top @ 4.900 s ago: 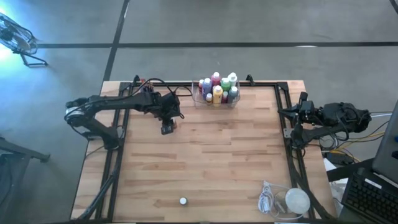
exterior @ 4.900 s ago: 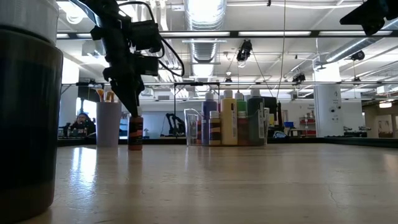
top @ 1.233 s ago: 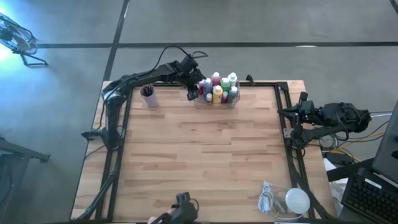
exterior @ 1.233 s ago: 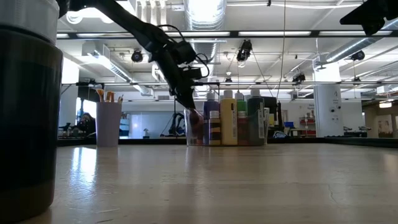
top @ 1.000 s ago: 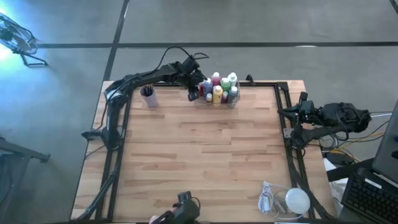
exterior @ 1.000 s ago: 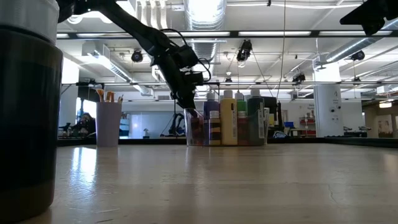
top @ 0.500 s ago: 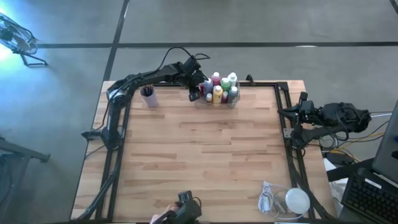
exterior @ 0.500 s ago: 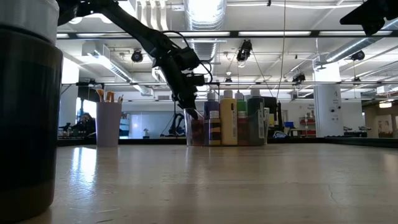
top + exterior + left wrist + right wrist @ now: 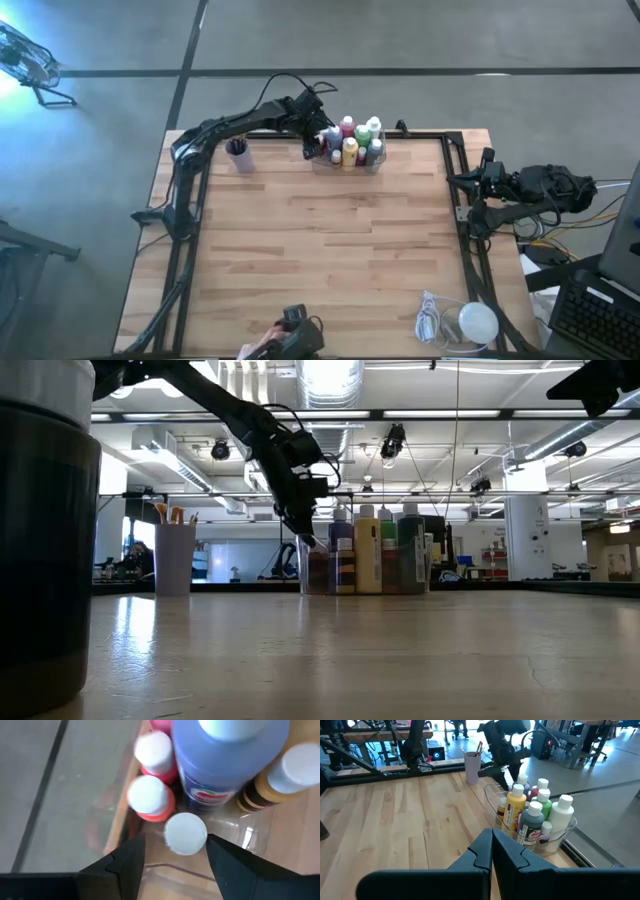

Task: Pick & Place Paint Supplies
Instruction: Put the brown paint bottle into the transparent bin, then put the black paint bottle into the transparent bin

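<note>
L gripper (image 9: 313,148) sits at the far edge of the table (image 9: 330,250), over the left end of the clear tray (image 9: 347,165), fingers (image 9: 125,865) spread either side of a small white-capped bottle (image 9: 185,833) standing in the tray; nothing between pads and cap, so it grips nothing. In the L wrist view that bottle stands just beside two red bottles (image 9: 150,800), a big blue bottle (image 9: 220,760) and a brown one (image 9: 272,782), tightly packed. From table level the tip of the L gripper hangs at the tray's left rim, just above the bottle tops. R gripper (image 9: 492,851) is parked well apart at the table's right side, fingers closed, holding nothing. Purple cup (image 9: 238,155) w/ brushes (image 9: 170,514) stands left of the tray. White lump w/ cord (image 9: 470,322) at near right corner. A person's hand (image 9: 262,347) w/ a dark object shows at the near edge. Judgement: step in hand looks like the release of the small bottle into the tray. To do it well: keep fingers wide, lift straight up, no sideways drift, since neighbours are close and a finger could clip a cap and tip it. Risk: tray wall close to one finger; catching it could shift the tray.
</note>
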